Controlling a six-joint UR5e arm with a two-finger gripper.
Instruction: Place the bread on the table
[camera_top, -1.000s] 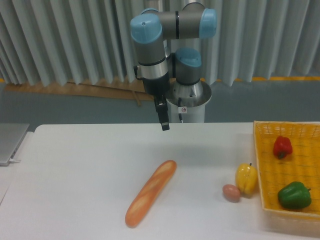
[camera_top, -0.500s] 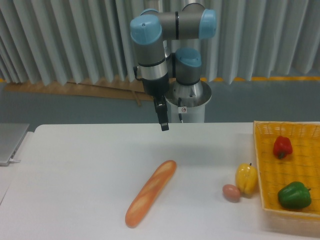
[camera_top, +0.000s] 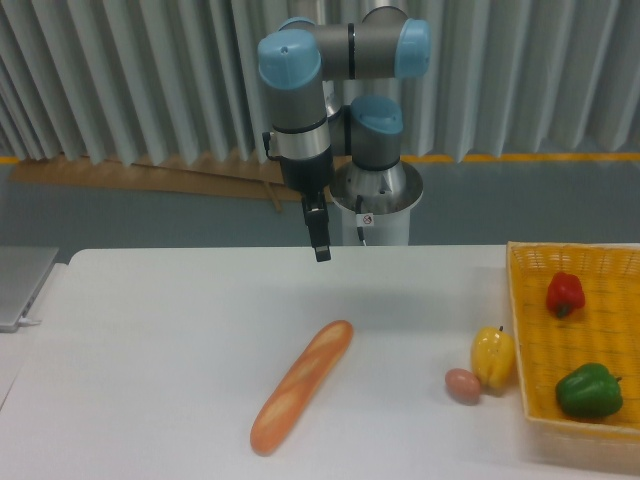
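bread (camera_top: 301, 386) on table (camera_top: 150, 340), end effector (camera_top: 321, 252) above, seemingly empty

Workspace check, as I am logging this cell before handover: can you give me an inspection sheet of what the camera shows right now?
Surface: white table, flat, rounded corners.
Job's things: bread lies flat on the table, diagonal, nothing touching it.
Clutter: yellow pepper and small brown egg side by side on the table; yellow basket at the right edge holds a red pepper and a green pepper.
Grippers: gripper hangs above the table's far side, apart from the bread, holding nothing; open or shut cannot be told.
Cables: a black one on the front of the robot's base.
Surroundings: grey pleated curtain behind; grey object at the left edge.
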